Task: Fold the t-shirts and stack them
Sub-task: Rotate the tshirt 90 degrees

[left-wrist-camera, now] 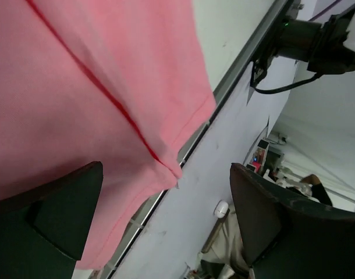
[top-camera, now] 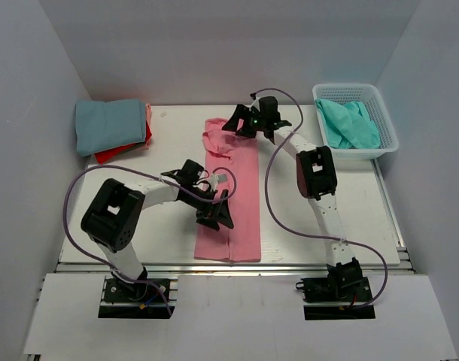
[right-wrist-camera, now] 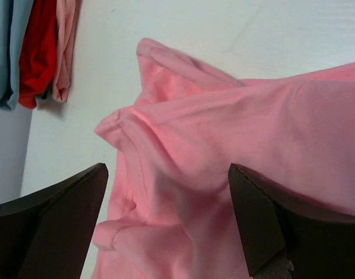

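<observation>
salmon pink t-shirt (top-camera: pixel 233 199): lies mid-tabletop (top-camera: pixel 177 128), folded into a long strip, likely for a crosswise fold. left tool (top-camera: pixel 217 213): jaws apart, near hem end. right tool (top-camera: pixel 250 124): jaws apart over collar, nothing gripped. blue t-shirt (top-camera: pixel 109 124): stacked far left. turquoise t-shirt (top-camera: pixel 350 124): in basket (top-camera: pixel 348 90).

White plastic lattice basket (top-camera: pixel 350 90) sits at far-right corner of desk (top-camera: pixel 350 210), close to rt wall. Desk top white, w/ alu rail (top-camera: pixel 214 265) along near edge. Plain white walls (top-camera: pixel 229 45) at back & both sides. Left wrist view: blurred room clutter (left-wrist-camera: pixel 288 174) beyond desk edge.
</observation>
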Controlling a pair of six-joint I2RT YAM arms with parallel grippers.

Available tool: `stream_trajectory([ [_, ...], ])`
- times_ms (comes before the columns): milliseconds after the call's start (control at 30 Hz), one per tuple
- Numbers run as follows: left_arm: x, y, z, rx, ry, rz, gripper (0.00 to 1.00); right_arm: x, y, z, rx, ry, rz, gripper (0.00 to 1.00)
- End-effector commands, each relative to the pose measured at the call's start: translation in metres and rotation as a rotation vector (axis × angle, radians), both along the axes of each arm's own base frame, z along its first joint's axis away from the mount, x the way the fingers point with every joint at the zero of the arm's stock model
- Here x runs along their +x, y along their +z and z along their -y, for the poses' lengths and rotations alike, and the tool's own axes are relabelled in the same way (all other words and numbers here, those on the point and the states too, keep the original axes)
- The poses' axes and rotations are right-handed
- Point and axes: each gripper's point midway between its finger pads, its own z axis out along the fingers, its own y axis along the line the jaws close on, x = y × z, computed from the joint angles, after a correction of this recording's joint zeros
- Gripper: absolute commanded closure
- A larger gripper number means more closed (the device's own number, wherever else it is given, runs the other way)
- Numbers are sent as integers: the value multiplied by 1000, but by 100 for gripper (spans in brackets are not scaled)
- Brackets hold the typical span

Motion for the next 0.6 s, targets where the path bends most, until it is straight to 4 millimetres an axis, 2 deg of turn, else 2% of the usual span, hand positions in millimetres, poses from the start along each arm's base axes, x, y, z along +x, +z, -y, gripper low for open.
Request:
stream_trajectory([
  [0,19,62,12,-139,-15,197,0,10,87,4,-8,-2,229,10],
  [33,18,74,13,-151,-19,242,0,8,118,7,-9,-11,280,10],
  [100,26,76,8,-103,8,307,0,2,119,12,-54,0,304,10],
  [133,28,77,5,-81,23,322,0,-6,146,8,-49,10,353,10],
  [200,42,78,-3,-13,80,406,0,-16,126,14,-155,-5,306,10],
  [233,54,75,-10,54,138,445,0,-25,137,11,-172,0,323,10],
  [267,60,72,-21,92,188,442,0,-28,133,12,-214,3,333,10],
  [300,69,73,-27,118,254,459,0,-34,118,15,-316,-46,282,10],
  [333,68,77,-26,111,270,451,0,-39,111,15,-353,-46,268,10],
  [367,81,72,-35,176,336,482,0,-45,107,13,-393,-59,252,10],
  [433,92,79,-42,196,428,489,0,-64,80,20,-496,-62,165,10],
  [467,106,74,-56,266,517,507,0,-80,62,23,-599,-92,116,10],
  [500,107,73,-60,276,526,499,0,-80,63,23,-598,-93,119,10],
  [533,111,70,-69,312,554,504,0,-87,51,31,-667,-106,97,10],
  [567,110,65,-78,347,581,479,0,-100,44,23,-699,-90,83,10],
])
